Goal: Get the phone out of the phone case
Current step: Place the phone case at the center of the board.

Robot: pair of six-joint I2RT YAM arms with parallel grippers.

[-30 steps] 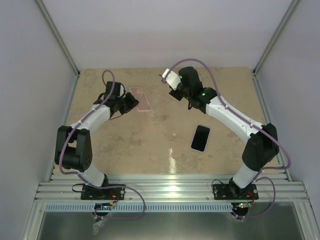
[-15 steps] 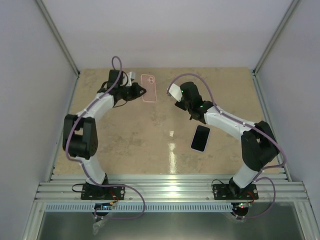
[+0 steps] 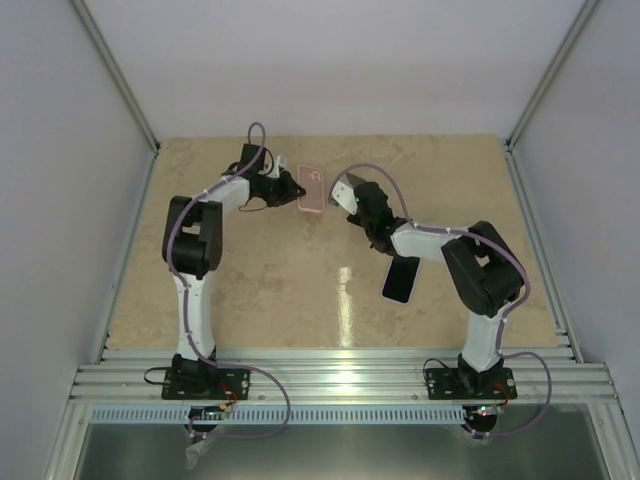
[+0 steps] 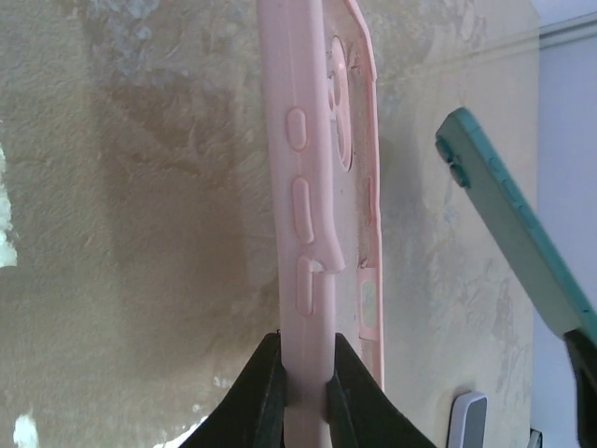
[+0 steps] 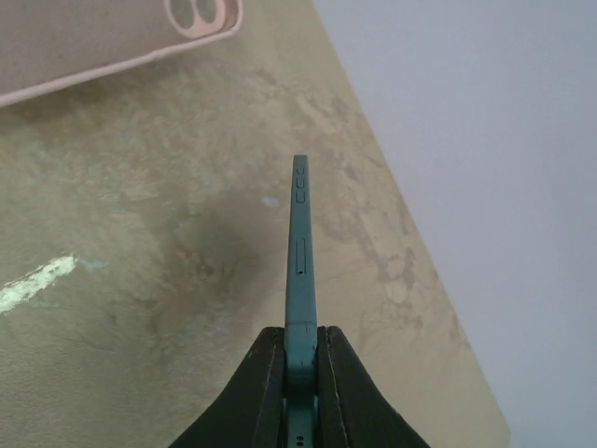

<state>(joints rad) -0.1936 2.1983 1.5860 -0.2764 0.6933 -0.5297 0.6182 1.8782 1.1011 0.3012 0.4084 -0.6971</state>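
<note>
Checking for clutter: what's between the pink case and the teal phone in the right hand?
Nothing. In the left wrist view only bare table shows between the pink case and the teal phone; the top view agrees.

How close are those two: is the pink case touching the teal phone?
Apart. The left wrist view shows a plain gap between the pink case and the teal phone, each held in its own gripper.

The phone case (image 4: 303, 233) was pale pink, the phone (image 5: 300, 271) teal, the table (image 3: 300, 270) mottled beige, and a flat device (image 3: 400, 277) on it black, pale-rimmed.
</note>
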